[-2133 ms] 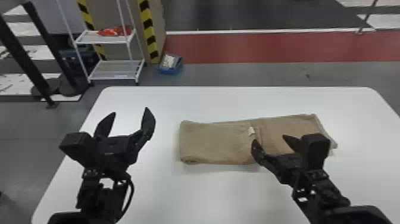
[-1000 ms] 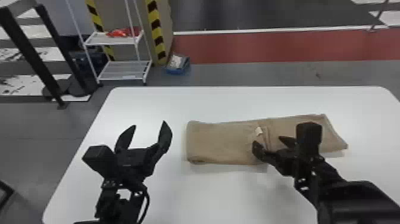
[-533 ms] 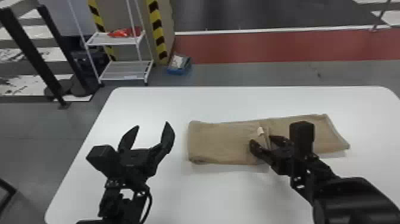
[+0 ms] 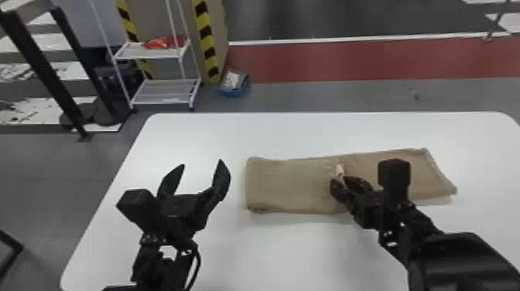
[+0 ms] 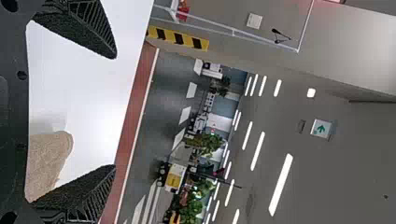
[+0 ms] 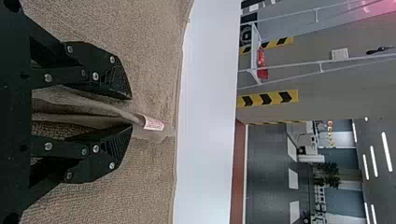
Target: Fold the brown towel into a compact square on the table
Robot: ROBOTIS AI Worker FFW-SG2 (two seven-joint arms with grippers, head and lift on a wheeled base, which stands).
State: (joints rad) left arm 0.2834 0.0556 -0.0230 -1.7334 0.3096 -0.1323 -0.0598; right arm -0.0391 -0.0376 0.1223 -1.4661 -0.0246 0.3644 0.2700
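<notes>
Brown towel (image 4: pixel 286 187): lying flat on the white table (image 4: pixel 201 135), folded into a long strip running left to right, not a square. Crossed near its middle by a raised edge of cloth, with a small white tag (image 4: pixel 339 170) poking up there. Slanting at the right end.

At the towel's middle, on its near side: right gripper (image 4: pixel 339 180), pointing in at the tag, with fingers parted by a narrow gap. Between them in the right wrist view, a standing ridge of the towel, seen leading to the tag; not visibly pinched.

To the left of the towel, well apart: left gripper (image 4: pixel 201 163), spread wide over the table, holding nothing.

Beyond the towel, on the floor past the table: blue box (image 4: pixel 234 89). Farther left of the towel, also behind: white shelf rack (image 4: pixel 164 91), bearing something red (image 4: pixel 158 43) on its upper shelf.
</notes>
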